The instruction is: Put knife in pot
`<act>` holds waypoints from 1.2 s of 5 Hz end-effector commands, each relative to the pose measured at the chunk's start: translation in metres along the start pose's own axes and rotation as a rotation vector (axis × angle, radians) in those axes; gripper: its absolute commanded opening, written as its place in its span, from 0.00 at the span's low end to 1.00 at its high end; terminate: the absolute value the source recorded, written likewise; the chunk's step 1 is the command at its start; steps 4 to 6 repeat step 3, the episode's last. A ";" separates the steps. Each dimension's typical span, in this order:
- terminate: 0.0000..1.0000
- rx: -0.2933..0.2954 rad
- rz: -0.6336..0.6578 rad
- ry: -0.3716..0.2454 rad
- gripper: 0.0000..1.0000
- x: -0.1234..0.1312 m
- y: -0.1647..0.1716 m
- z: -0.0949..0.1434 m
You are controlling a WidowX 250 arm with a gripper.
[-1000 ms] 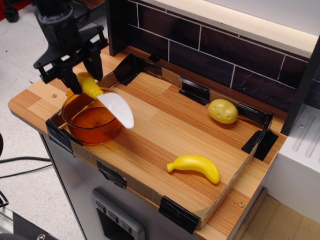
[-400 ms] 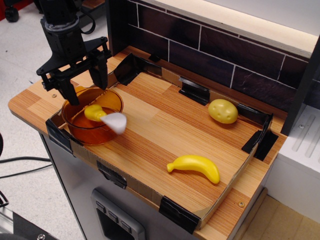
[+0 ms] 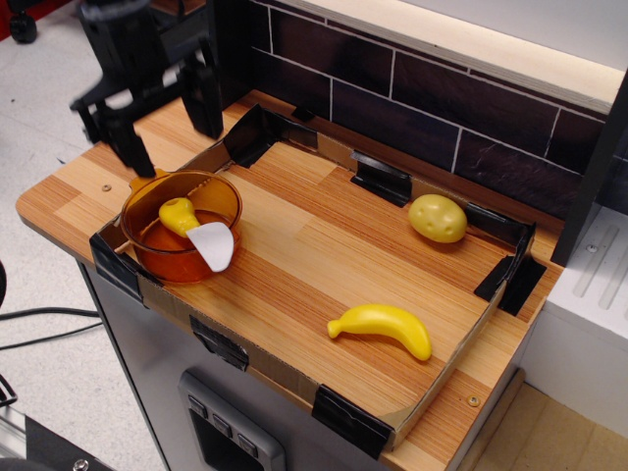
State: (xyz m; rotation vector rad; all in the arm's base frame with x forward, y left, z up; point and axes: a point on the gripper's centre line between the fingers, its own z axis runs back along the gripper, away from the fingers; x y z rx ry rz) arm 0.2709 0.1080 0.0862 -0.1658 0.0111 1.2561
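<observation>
The translucent orange pot (image 3: pixel 157 257) stands at the left end of the wooden board. The toy knife (image 3: pixel 196 229) lies in it: its yellow handle rests inside the pot and its white blade leans over the near right rim. My black gripper (image 3: pixel 165 126) hangs above and behind the pot, open and empty, with its two fingers spread wide and clear of the knife.
A yellow banana (image 3: pixel 383 328) lies near the front right of the board. A yellow potato (image 3: pixel 438 218) sits at the back right. Low cardboard walls with black tape (image 3: pixel 253 132) edge the board. A dark brick backsplash (image 3: pixel 412 98) rises behind.
The gripper let go of the knife, which dropped into the pot and settled against the rim. The gripper then rose up and away, still open.
</observation>
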 end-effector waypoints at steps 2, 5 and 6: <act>0.00 -0.077 0.023 -0.085 1.00 0.014 -0.039 0.049; 1.00 -0.077 0.023 -0.085 1.00 0.014 -0.039 0.049; 1.00 -0.077 0.023 -0.085 1.00 0.014 -0.039 0.049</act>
